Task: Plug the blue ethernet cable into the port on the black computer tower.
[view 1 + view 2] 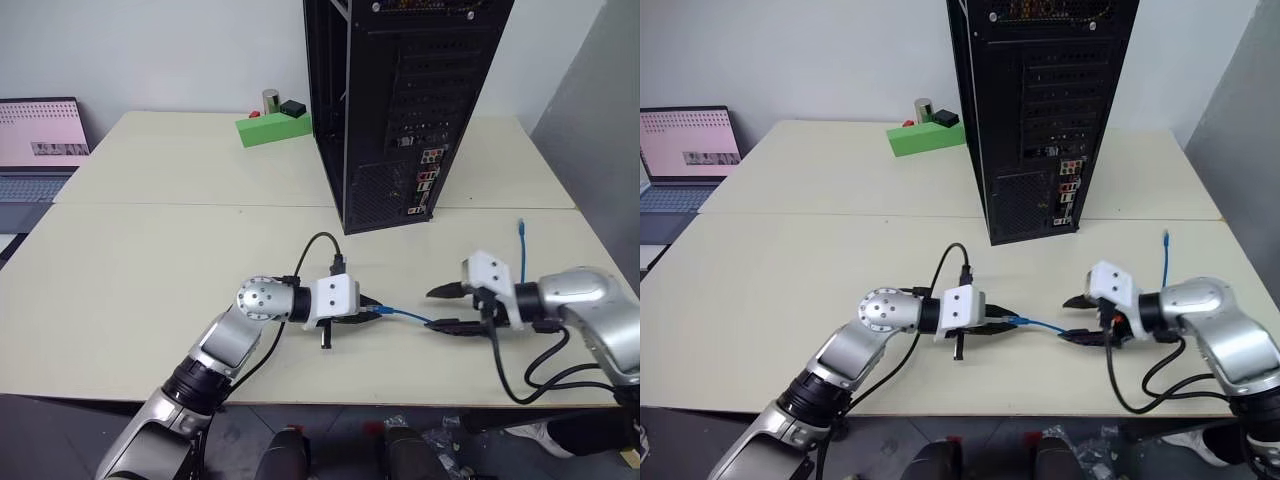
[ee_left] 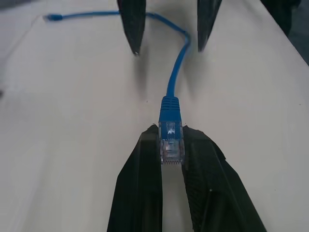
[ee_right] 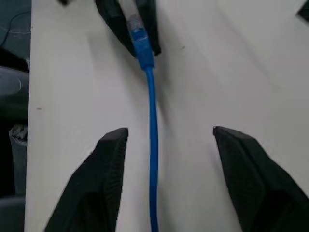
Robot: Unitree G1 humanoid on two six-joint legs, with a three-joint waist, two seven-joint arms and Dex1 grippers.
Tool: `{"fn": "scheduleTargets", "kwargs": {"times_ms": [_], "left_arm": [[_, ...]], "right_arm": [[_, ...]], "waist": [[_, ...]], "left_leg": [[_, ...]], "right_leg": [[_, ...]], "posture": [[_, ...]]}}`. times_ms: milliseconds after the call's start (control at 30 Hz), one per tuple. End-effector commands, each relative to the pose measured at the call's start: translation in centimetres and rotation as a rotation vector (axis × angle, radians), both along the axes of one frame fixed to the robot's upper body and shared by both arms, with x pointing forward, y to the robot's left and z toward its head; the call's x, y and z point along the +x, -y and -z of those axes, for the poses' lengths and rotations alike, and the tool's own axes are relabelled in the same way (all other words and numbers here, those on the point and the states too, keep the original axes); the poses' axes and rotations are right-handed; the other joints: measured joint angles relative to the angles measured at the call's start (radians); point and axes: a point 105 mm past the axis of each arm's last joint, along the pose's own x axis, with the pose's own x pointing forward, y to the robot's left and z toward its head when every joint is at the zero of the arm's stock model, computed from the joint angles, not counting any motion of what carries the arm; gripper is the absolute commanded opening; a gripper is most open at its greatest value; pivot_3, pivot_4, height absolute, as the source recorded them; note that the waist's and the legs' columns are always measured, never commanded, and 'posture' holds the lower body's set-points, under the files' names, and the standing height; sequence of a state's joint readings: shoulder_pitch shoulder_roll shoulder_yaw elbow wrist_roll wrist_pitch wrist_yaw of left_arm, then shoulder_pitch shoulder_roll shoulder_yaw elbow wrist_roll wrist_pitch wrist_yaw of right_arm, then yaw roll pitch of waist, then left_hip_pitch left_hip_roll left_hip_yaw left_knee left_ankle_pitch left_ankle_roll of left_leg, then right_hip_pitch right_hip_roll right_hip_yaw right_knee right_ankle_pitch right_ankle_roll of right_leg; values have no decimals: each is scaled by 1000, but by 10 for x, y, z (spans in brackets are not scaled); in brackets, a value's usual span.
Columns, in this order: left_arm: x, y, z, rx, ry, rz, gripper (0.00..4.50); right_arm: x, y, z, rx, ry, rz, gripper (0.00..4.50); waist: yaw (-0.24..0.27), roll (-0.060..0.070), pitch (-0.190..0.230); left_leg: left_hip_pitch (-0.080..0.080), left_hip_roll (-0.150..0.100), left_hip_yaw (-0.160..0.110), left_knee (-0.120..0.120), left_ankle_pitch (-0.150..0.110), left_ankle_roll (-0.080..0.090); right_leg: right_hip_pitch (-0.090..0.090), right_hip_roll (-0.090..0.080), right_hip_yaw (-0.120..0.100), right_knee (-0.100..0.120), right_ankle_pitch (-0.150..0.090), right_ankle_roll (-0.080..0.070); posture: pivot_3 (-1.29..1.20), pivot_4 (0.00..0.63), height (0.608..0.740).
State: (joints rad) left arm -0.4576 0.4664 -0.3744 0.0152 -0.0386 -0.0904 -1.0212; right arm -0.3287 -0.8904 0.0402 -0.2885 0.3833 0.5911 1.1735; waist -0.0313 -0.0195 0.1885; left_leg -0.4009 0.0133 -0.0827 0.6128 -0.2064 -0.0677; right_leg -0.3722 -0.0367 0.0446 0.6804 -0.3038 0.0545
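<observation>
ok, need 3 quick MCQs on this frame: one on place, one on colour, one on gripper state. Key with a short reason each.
1. Where is the free end of the ethernet cable?
A. in a tower port
B. on the table, on the robot's right
C. on the laptop

2. What colour is the block beside the computer tower?
A. red
B. yellow
C. green

3. How do the grippers stand?
A. left shut on the plug, right open
B. both open
C. right shut on the plug, left open

Key:
B, the loose plug lies on the table.
C, the block is green.
A, the left gripper clamps the plug; the right gripper straddles the cable, apart.
</observation>
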Motion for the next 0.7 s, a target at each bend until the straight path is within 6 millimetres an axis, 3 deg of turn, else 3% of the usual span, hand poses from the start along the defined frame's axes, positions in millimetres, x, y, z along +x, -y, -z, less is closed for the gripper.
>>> {"fn": "scheduleTargets", "kwargs": {"times_ms": [33,133,333,700], "left_arm": [[0,-8,-14,-14,315,45,314],[2,-17,-21,-55,492,48,314],[-2,-27,-33,-163,733,72,313],[-8,-29,-35,-194,825,106,313]], "right_arm": [[-4,-9,-21,120,10,-2,3857],[-6,-22,-25,230,-29,15,4489],[-8,-49,-25,408,-145,34,4500],[-8,-76,-28,541,-237,10,4500]], "waist": [[0,0,0],[0,0,0],[1,0,0],[0,0,0]], "left_leg": [[0,0,0,0,0,0],[0,0,0,0,0,0],[0,0,0,0,0,0],[0,0,0,0,0,0]], "right_leg": [[0,0,0,0,0,0],[0,0,0,0,0,0],[0,0,0,0,0,0],[0,0,0,1,0,0]], "posture": [[0,150,740],[0,150,740],[0,150,740],[0,150,740]]}}
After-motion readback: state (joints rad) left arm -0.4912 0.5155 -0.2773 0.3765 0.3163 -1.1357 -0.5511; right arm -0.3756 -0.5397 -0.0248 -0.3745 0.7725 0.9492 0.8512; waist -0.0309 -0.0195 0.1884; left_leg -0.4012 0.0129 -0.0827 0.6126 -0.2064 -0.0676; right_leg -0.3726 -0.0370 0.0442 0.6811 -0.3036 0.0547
